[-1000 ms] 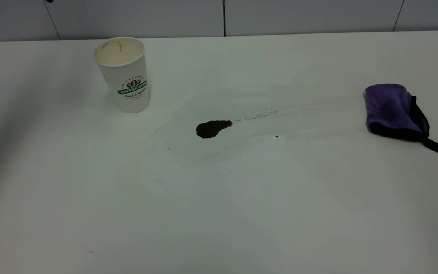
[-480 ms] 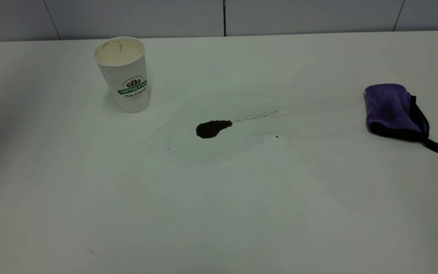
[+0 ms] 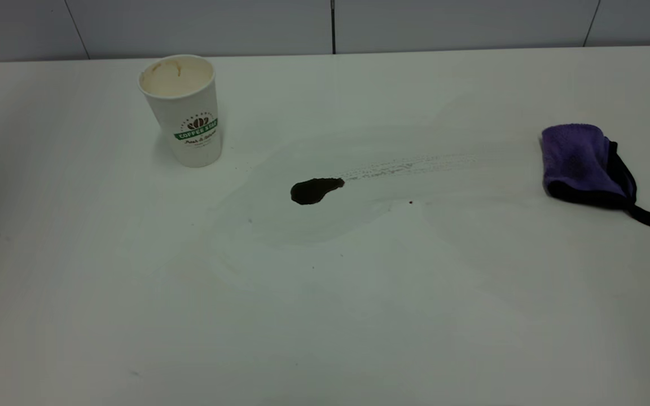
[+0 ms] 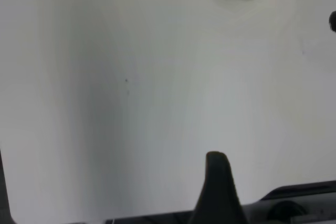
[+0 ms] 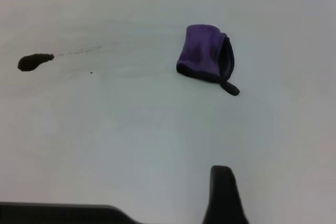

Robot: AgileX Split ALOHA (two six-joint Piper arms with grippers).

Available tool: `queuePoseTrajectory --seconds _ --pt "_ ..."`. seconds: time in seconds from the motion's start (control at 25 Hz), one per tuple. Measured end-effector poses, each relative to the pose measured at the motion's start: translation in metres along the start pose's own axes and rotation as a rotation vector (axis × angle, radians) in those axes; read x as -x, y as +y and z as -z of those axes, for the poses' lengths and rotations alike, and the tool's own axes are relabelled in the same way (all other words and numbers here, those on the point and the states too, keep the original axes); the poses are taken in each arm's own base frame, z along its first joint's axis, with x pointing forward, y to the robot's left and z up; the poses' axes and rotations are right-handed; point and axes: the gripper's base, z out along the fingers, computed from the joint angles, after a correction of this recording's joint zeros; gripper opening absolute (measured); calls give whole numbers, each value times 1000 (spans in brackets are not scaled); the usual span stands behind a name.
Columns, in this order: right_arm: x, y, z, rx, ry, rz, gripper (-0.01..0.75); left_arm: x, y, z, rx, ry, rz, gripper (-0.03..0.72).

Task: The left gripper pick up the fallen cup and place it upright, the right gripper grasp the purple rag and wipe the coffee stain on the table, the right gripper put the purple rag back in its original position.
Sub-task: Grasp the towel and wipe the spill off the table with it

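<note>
Black finger (image 5: pixel 224 192) in both wrist views; grip state unclear

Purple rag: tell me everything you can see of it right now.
The purple rag is a small fluffy cloth, folded into a lumpy pad, with black edging along one side and a black loop strap trailing from it. It lies flat on the white table at the exterior view's right, apart from the coffee stain. Nothing touches it; no gripper is near.
</note>
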Motion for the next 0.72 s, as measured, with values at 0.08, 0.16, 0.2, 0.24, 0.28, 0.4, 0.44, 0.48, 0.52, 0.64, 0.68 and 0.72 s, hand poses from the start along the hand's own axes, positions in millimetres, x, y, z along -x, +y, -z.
queuePoseTrajectory --seconds 0.08,0.16,0.2,0.24,0.28,0.4,0.44,0.48,0.52,0.64,0.68,0.72 --pt "0 0 0 0 0 0 565 -20 0 9 10 -6 8 587" --pt "0 0 0 0 0 0 565 -38 -1 17 13 -16 11 573" --pt "0 0 0 0 0 0 565 -47 -1 21 14 -24 11 565" --pt "0 0 0 0 0 0 565 -55 -1 25 15 -32 11 561" --pt "0 0 0 0 0 0 565 -62 -2 28 15 -40 11 558" --pt "0 0 0 0 0 0 565 -86 -3 40 16 -75 12 548" --pt "0 0 0 0 0 0 565 -95 -3 44 16 -93 12 545" --pt "0 0 0 0 0 0 565 -104 -3 49 17 -112 15 542" --pt "0 0 0 0 0 0 565 -113 -4 54 17 -134 17 541" --pt "0 0 0 0 0 0 565 -138 -5 71 23 -214 10 539" --pt "0 0 0 0 0 0 565 -145 -5 77 30 -241 8 539" --pt "0 0 0 0 0 0 565 -154 -5 83 31 -274 7 539"
